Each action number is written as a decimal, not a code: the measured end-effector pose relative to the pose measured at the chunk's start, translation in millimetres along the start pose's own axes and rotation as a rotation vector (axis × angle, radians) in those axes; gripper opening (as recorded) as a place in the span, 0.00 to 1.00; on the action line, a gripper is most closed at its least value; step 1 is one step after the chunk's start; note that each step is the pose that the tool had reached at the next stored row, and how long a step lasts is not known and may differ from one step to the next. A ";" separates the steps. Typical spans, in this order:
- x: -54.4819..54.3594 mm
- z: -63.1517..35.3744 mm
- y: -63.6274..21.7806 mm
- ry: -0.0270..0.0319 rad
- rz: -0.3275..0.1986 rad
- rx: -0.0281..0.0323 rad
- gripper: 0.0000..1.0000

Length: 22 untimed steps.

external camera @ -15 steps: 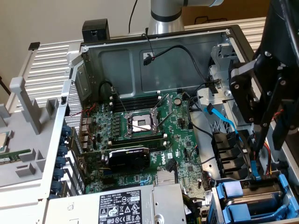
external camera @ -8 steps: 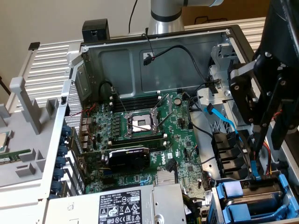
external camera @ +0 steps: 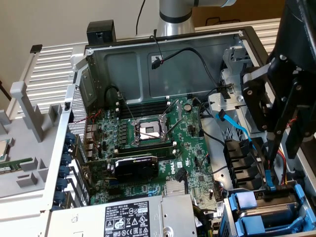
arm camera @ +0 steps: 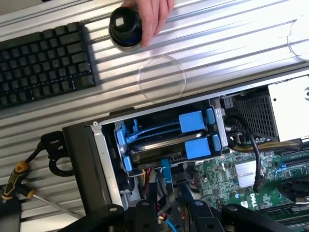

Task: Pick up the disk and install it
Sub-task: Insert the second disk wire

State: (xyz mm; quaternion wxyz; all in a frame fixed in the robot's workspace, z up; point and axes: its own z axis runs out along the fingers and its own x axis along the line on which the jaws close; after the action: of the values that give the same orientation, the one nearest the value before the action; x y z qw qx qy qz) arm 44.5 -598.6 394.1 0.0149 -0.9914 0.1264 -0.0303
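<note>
The flat silver-metal disk with bright blue plastic rails [external camera: 269, 210] sat down in its blue-edged bay, in the corner of the open grey computer case [external camera: 163, 44] at the exterior view's lower right; in the wrist view the disk [arm camera: 164, 145] lay between two big blue tabs, dark and flat; the black gripper [external camera: 276, 163] stood right over it, its thin fingers [external camera: 270, 170] reaching down to the cables and blue plug at the disk's end; the fingers were apart, by the cables, and did not touch the blue rails.

I thought the disk would be hard and stiff, and a bit heavy for how small it looked; its metal top looked smooth and slippery, so the blue rails at the sides were the best place to hold it; it could break inside if bumped; a person's hand [arm camera: 152, 17] held a round black thing [arm camera: 125, 29] on the ribbed silver table [arm camera: 217, 43].
</note>
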 end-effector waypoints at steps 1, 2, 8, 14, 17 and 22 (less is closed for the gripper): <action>0.0 0.0 0.0 -0.0008 0.000 -0.0002 0.31; 0.0 0.0 0.0 -0.0016 0.000 -0.0005 0.31; 0.0 0.0 0.0 -0.0066 0.000 -0.0017 0.31; 0.0 0.0 0.0 -0.0114 0.000 -0.0029 0.31; 0.0 0.0 0.0 -0.0140 0.000 -0.0036 0.31; 0.0 0.0 0.0 -0.0180 0.000 -0.0047 0.31</action>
State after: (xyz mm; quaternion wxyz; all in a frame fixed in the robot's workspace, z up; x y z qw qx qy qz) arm 44.5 -598.6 394.1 0.0137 -0.9916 0.1265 -0.0211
